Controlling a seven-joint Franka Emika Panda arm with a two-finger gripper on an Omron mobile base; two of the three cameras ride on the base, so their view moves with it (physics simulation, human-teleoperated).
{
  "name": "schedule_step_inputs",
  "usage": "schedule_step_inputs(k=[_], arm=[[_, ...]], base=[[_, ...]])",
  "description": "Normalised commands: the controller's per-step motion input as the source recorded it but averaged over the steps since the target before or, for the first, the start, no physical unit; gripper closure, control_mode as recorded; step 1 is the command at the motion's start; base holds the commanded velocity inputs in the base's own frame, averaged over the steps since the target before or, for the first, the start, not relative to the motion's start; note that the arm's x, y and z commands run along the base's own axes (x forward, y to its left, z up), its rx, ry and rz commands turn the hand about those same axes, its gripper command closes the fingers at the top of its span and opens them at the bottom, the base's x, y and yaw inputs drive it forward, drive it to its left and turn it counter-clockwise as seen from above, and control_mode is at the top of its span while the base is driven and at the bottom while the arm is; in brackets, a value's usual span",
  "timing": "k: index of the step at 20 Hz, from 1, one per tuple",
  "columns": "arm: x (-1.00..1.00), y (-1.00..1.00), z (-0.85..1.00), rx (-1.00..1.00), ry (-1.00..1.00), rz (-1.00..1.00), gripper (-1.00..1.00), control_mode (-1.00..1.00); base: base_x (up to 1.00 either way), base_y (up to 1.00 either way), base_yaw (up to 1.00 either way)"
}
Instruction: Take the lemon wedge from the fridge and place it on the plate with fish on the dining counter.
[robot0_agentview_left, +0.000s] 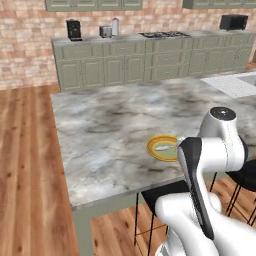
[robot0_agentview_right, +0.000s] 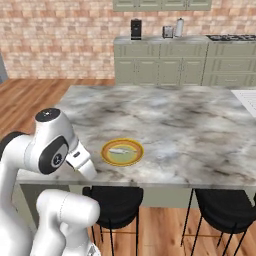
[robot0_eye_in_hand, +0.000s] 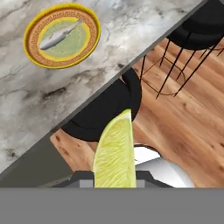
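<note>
While clamped shut on the lemon wedge (robot0_eye_in_hand: 114, 153), the gripper (robot0_eye_in_hand: 114, 181) hangs past the dining counter (robot0_eye_in_hand: 57, 100) edge, above a black stool (robot0_eye_in_hand: 105, 116) and wood floor (robot0_eye_in_hand: 183, 127). Ahead of it on the marble sits the yellow plate (robot0_eye_in_hand: 33, 33) with the fish (robot0_eye_in_hand: 59, 36), well apart from the wedge.

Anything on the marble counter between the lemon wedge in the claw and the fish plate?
Nothing visible. The yellow-green lemon wedge sits gripped off the counter's edge, above the stools; only bare grey-white veined marble counter lies between it and the yellow-rimmed fish plate.
</note>
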Motion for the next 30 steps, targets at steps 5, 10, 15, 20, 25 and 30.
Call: schedule_step_inputs(k=[5,10,15,20,25,30], arm=[[0.92,-0.49,-0.03,0.00,-0.02,0.17,1.00,-1.00],[1.00,-0.35,0.00,0.01,-0.01,0.12,1.00,-1.00],[0.92,-0.04,0.00,0.00,0.05,0.02,1.00,-1.00],[0.86,0.04,-0.08,0.00,0.18,-0.02,1.00,-1.00],[0.63,0.00,-0.30,0.00,0.17,-0.24,1.00,-1.00],[0.42,0.00,-0.32,0.00,0.13,-0.21,1.00,-1.00]], base=[[0.00,0.00,0.00],[0.00,0.00,0.00],[0.00,0.00,0.00],[0.00,0.00,0.00],[0.00,0.00,0.00],[0.00,0.00,0.00]])
